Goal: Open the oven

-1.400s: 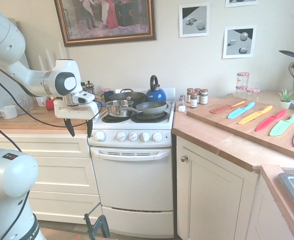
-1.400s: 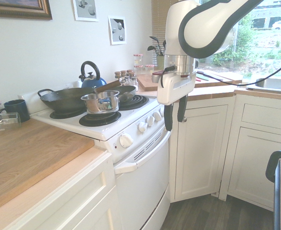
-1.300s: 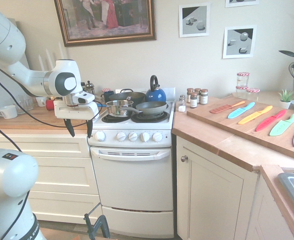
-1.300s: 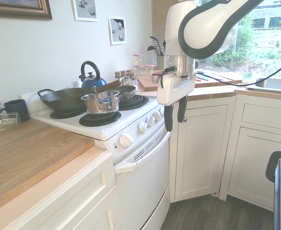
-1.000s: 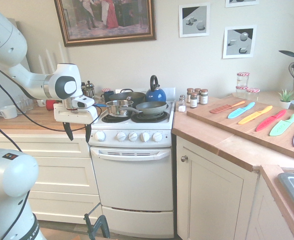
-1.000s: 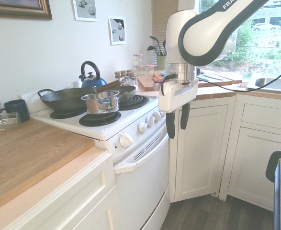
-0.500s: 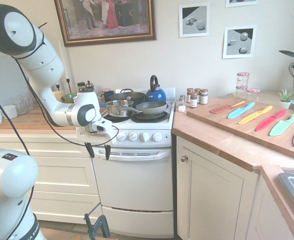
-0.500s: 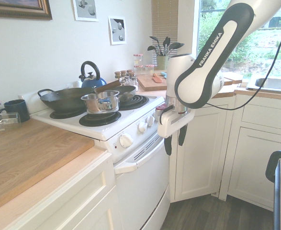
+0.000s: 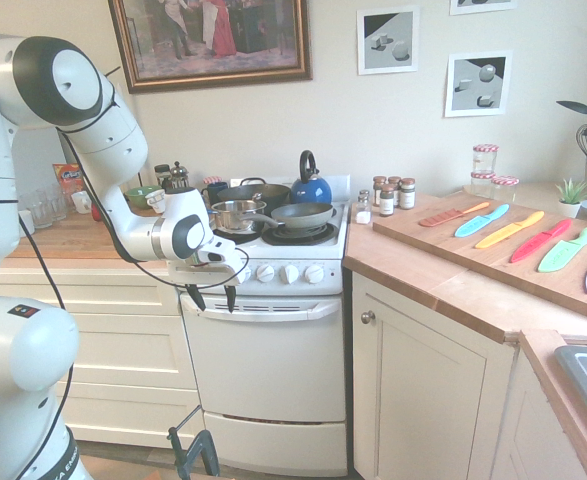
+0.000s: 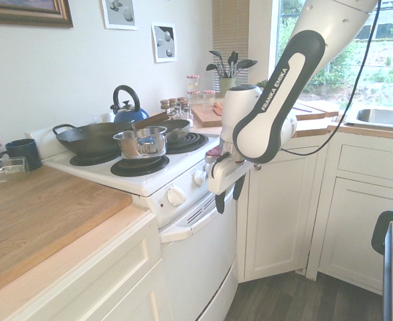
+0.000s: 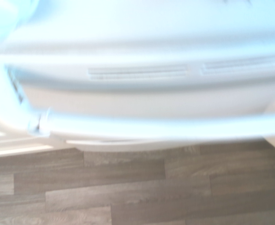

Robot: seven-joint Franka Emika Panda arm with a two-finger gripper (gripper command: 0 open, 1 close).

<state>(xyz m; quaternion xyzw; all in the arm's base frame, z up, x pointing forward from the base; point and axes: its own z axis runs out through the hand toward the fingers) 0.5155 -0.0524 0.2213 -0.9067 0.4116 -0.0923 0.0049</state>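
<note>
The oven (image 9: 268, 375) is a small white stove between cream cabinets, and its door is closed. Its wide bar handle (image 9: 273, 311) runs under a row of white knobs (image 9: 265, 272). My gripper (image 9: 214, 298) hangs open, fingers pointing down, in front of the handle's left end and just below the knob panel, holding nothing. In the second exterior view the gripper (image 10: 228, 196) sits in front of the oven (image 10: 196, 264), slightly above the handle (image 10: 197, 223). The wrist view shows the blurred handle (image 11: 151, 126) and the vent slots (image 11: 137, 71) from close above.
A steel pot (image 9: 235, 214), a dark pan (image 9: 301, 214) and a blue kettle (image 9: 311, 186) stand on the burners. A cream cabinet (image 9: 428, 390) adjoins the oven on the right. Coloured knives lie on a wooden board (image 9: 493, 250). Wood floor (image 11: 137, 187) lies below.
The gripper has come down from beside the counter at knob height and moved across to the front of the oven, near the handle's left end. It stays open.
</note>
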